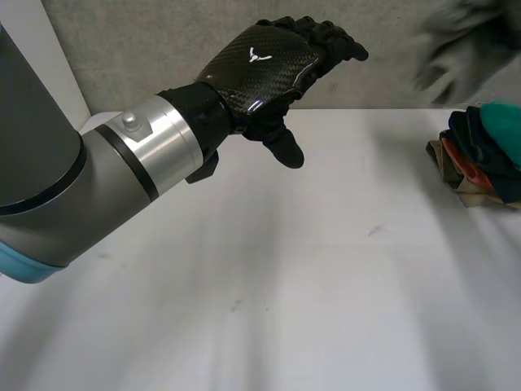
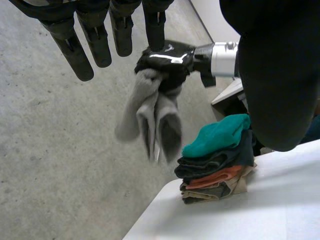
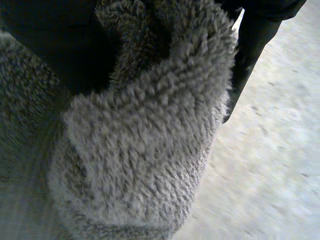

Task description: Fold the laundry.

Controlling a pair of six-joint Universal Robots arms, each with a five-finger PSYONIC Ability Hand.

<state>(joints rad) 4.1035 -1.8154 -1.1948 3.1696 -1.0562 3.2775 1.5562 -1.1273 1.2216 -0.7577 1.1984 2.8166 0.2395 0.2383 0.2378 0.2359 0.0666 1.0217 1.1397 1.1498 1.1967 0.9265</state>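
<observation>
A grey fleecy cloth (image 2: 150,120) hangs bunched from my right hand (image 2: 167,57), out past the table's far right corner and over the floor. That hand is shut on the cloth's upper part. Seen from the right wrist, the fleece (image 3: 140,150) lies thick under the palm, with one black finger (image 3: 252,45) beside it. From the head camera the cloth is a grey shape (image 1: 468,49) at the far right. My left hand (image 1: 269,65) hovers above the table's back middle, fingers (image 2: 95,40) relaxed and apart, holding nothing.
A stack of folded clothes (image 1: 480,155), teal on top over dark, orange and tan pieces, sits at the white table's (image 1: 269,285) far right corner, just below the hanging cloth (image 2: 217,160). Grey floor (image 2: 50,150) lies beyond the table edge.
</observation>
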